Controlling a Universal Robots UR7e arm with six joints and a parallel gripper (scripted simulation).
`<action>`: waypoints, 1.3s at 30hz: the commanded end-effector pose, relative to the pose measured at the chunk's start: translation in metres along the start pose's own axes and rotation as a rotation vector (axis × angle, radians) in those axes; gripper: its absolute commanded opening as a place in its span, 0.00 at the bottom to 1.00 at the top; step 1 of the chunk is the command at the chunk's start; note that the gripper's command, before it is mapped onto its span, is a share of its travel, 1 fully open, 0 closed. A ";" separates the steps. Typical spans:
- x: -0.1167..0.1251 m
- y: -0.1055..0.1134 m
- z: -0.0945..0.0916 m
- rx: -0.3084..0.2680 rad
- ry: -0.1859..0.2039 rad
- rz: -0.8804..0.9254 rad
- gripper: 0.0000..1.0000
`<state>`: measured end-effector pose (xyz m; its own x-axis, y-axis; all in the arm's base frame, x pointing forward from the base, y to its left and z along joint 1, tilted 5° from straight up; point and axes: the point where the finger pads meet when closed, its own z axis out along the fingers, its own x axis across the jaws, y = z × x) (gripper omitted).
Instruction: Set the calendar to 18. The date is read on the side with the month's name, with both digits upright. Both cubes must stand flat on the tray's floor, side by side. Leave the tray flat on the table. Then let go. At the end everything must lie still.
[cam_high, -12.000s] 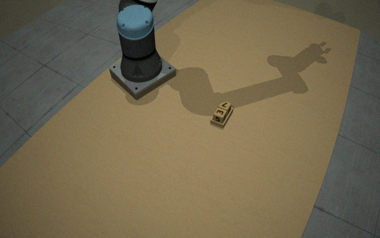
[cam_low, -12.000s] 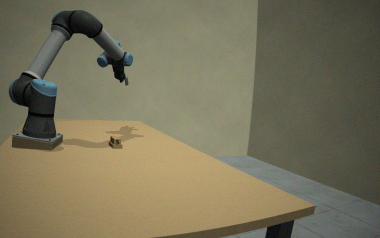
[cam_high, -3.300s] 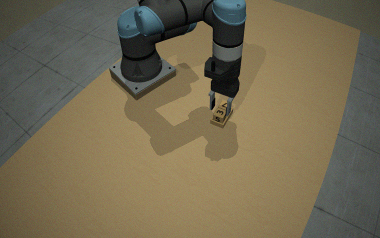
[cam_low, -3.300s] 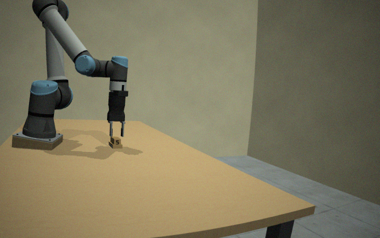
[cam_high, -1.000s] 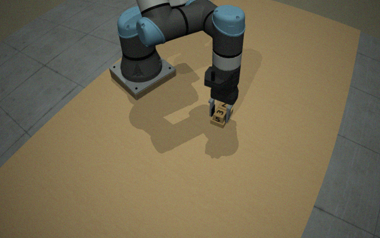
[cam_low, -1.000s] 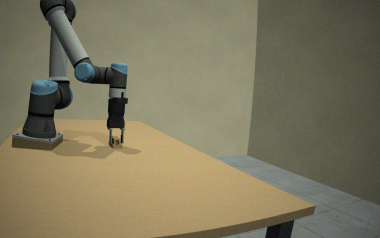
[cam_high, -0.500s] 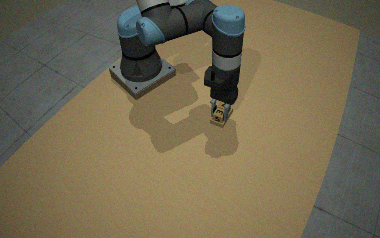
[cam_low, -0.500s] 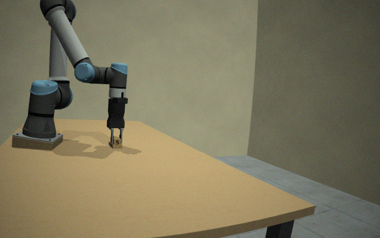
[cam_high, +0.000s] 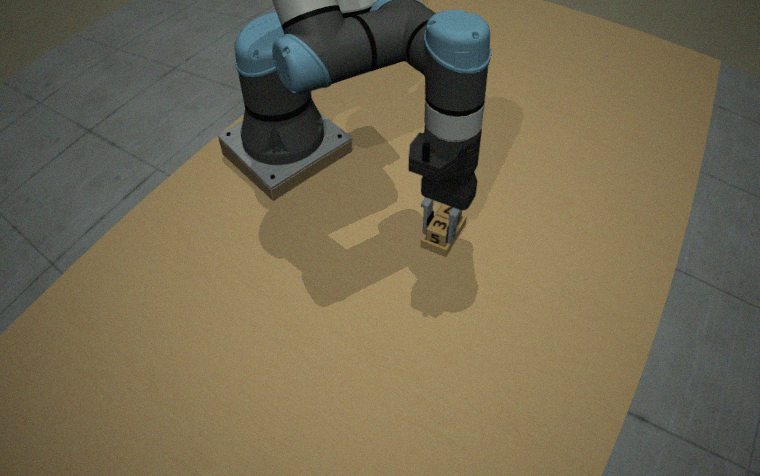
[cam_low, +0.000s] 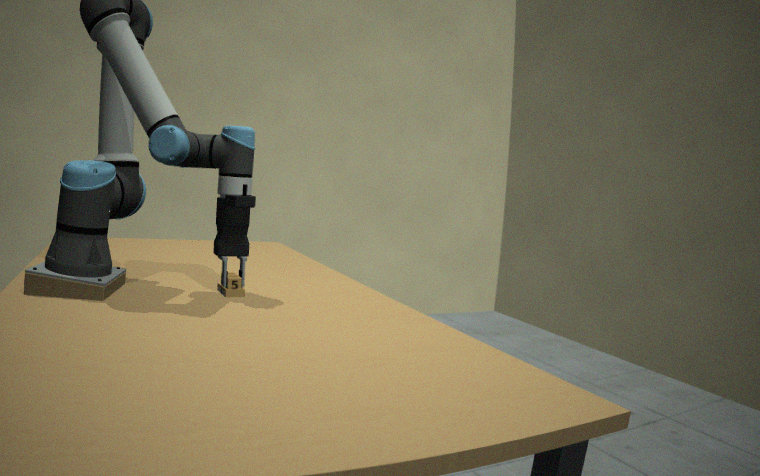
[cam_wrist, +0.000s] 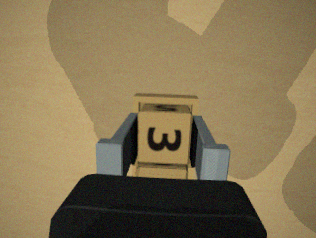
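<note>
A small wooden calendar tray (cam_high: 441, 247) lies flat on the table, right of the robot's base. A cube (cam_high: 439, 228) stands in it, with 3 on top and 5 on the side facing the top camera. It also shows in the wrist view (cam_wrist: 165, 139) and in the exterior view (cam_low: 233, 283). My gripper (cam_high: 441, 225) points straight down over the tray. Its two fingers press against the left and right sides of this cube (cam_wrist: 163, 150). A second cube (cam_high: 450, 209) stands just behind, mostly hidden by the fingers; its digits cannot be read. The month's name is not visible.
The robot's base (cam_high: 283, 150) stands on its plate to the left of the tray. The table's right edge (cam_high: 689, 235) is well beyond the tray.
</note>
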<state>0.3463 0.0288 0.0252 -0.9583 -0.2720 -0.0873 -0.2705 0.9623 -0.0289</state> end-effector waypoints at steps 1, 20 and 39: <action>0.000 0.000 0.000 0.000 -0.001 0.000 0.60; 0.000 0.000 -0.004 0.000 -0.001 0.000 0.60; 0.000 0.000 -0.073 0.000 -0.001 0.000 0.60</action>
<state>0.3410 0.0291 0.0804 -0.9584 -0.2720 -0.0862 -0.2705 0.9623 -0.0283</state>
